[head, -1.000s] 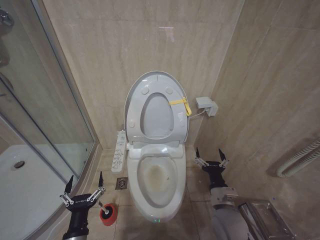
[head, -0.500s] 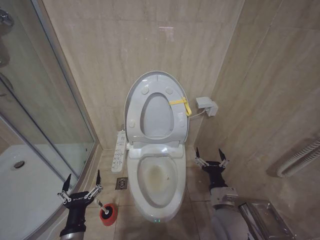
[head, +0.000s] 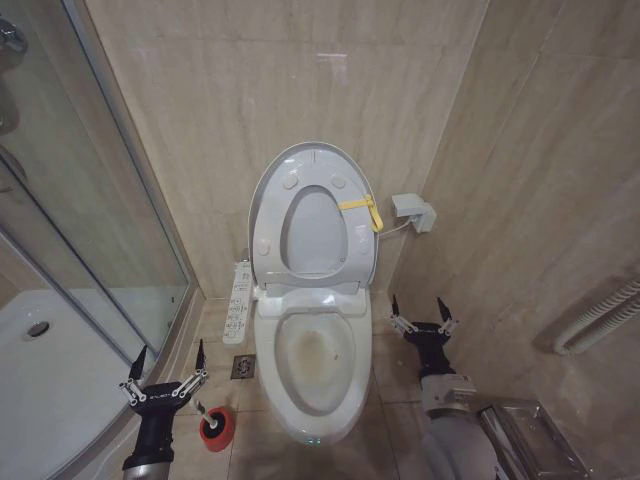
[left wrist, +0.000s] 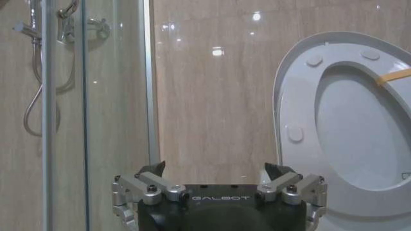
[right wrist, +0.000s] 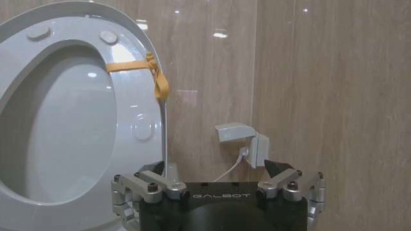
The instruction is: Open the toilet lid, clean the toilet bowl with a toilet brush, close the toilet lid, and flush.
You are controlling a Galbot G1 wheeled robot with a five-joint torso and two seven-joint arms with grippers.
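With the toilet lid (head: 312,165) already upright against the wall, the toilet brush (head: 207,413), light and stiff, stands in its red holder (head: 217,428) beside the toilet bowl (head: 315,360), its thin, likely slippery handle the place to pinch, just beside the left end effector (head: 167,363), whose fingers are spread, the right end effector (head: 417,309) likewise apart.

L gripper (head: 169,363) shifted slightly near red holder (head: 216,428); jaws spread.

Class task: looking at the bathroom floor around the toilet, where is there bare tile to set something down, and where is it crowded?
Bare tile lies between the toilet bowl and the right wall, around the open right claw. Left of the bowl is crowded: the button panel, floor drain, red holder with the toilet brush, and the open left claw beside the shower tray.
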